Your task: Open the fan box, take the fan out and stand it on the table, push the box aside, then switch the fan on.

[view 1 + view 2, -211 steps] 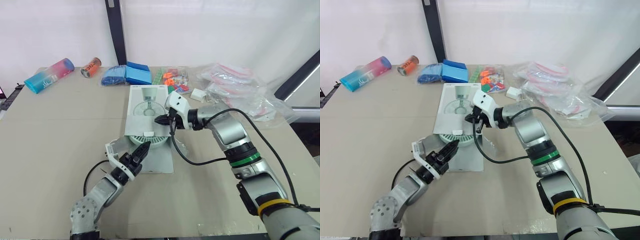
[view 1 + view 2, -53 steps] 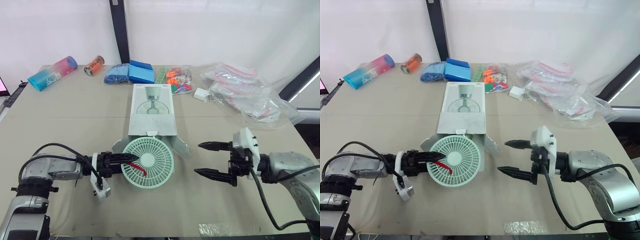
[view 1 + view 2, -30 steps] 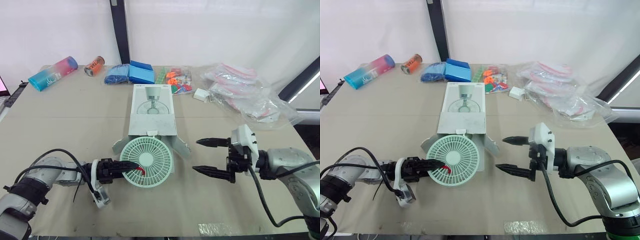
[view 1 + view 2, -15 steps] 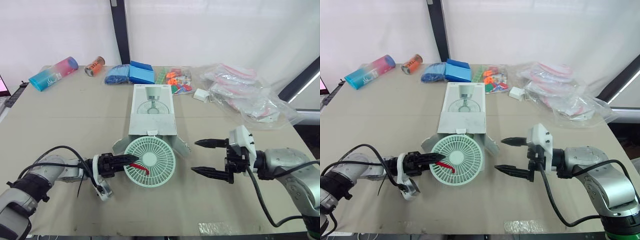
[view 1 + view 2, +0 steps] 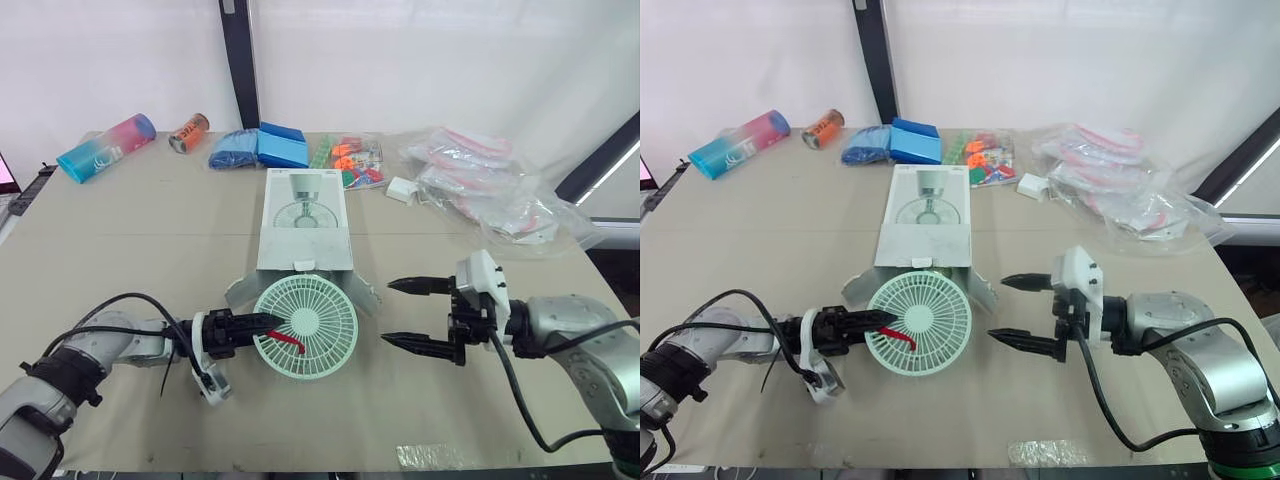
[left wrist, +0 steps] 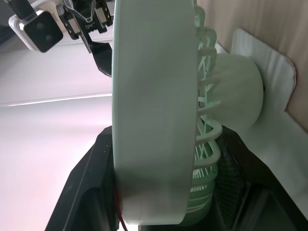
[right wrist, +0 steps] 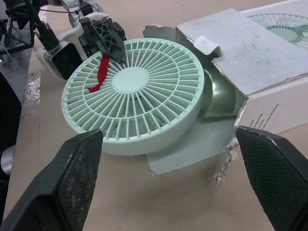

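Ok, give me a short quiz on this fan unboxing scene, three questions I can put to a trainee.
1. Which end effector grips the mint-green fan? A) left B) right C) neither
2. Fill in the blank: the right end effector, beside the fan and not touching it, is ____ (open or shut).
3. True or false: the flaps of the fan box are folded open at the end nearest the robot.

Key: 1 is A, the left end effector is clamped on the fan's rim. 2 is open. 3 is true.
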Robot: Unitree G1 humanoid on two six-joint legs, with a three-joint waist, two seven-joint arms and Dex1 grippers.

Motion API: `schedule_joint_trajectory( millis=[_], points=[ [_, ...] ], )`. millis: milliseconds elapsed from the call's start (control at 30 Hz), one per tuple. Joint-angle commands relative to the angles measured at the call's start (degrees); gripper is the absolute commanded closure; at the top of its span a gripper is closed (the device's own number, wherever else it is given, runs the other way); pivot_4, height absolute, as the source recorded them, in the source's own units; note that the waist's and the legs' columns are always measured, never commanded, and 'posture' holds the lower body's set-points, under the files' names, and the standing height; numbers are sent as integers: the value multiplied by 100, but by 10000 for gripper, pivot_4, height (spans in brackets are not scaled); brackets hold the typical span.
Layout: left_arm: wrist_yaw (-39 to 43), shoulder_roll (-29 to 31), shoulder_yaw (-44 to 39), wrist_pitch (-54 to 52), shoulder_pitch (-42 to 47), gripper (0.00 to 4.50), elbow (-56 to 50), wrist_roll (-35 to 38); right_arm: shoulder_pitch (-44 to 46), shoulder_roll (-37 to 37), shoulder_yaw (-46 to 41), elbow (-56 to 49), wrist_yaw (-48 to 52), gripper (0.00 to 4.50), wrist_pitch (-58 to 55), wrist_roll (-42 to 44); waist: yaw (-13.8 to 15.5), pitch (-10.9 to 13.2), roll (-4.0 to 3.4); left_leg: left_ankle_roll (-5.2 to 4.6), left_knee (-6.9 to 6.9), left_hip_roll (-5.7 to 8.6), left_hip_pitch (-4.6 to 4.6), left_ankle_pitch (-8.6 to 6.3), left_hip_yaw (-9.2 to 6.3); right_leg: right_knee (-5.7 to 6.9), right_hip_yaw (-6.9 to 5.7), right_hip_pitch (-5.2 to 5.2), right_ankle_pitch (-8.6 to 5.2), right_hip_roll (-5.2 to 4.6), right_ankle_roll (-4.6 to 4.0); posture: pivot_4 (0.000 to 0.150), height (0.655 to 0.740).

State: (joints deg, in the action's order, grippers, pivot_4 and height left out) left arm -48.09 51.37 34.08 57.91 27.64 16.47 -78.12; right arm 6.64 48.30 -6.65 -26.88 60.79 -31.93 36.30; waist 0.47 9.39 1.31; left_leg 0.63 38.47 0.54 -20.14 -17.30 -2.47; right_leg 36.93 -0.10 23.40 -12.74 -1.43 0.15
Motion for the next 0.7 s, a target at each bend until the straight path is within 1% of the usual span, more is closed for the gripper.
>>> schedule_joint_trajectory(
  millis=[33,200,367,433,500,600,633,700],
  points=[
    [117,298,-172,327,-264,25587,-557,495,103,-34,15,-73,14,0,115,24,0,0,1,0,0,1,0,0,-1,1,3,0,-1,-1,1,1500,7400],
    [517,582,-509,692,-716,25587,-922,1303,-20,-39,68,-56,45,0,206,-83,3,-4,6,-1,1,0,2,0,0,3,7,0,-2,-3,1,1500,7400],
    [1201,1057,-1019,1054,-1449,25587,-1486,2289,-174,-51,101,-105,77,0,261,-56,-3,-6,10,-2,1,-3,4,-2,6,4,10,3,-4,-4,-2,1500,7400],
    [1669,1321,-1251,1044,-1856,25587,-1912,3019,-132,-63,157,-46,90,0,290,-71,-4,-6,10,-2,1,-8,11,-2,15,6,11,2,-3,-4,-3,1500,7400],
    [2053,1487,-1423,985,-2129,25587,-2165,3573,-56,-82,227,7,98,0,295,-88,-3,-7,8,-2,0,-9,13,-2,19,6,12,3,-3,-5,-4,1500,7400],
    [2616,2116,-1925,820,-2711,25587,-2745,4772,87,-111,369,114,217,0,348,-102,-7,-6,22,-2,1,-11,17,-2,23,7,11,0,-5,-4,-6,1500,7400],
    [2808,2274,-2087,815,-2910,25587,-2865,5088,151,-130,431,146,242,0,361,-114,-6,-7,20,-1,1,-19,20,-3,26,6,10,1,-5,1,-8,1500,7400],
    [3076,2428,-2372,846,-3224,25587,-2992,5458,255,-165,531,193,271,0,380,-136,-5,-5,12,-1,0,-17,23,-3,31,6,12,-1,-5,-1,-8,1500,7400]
  ],
)
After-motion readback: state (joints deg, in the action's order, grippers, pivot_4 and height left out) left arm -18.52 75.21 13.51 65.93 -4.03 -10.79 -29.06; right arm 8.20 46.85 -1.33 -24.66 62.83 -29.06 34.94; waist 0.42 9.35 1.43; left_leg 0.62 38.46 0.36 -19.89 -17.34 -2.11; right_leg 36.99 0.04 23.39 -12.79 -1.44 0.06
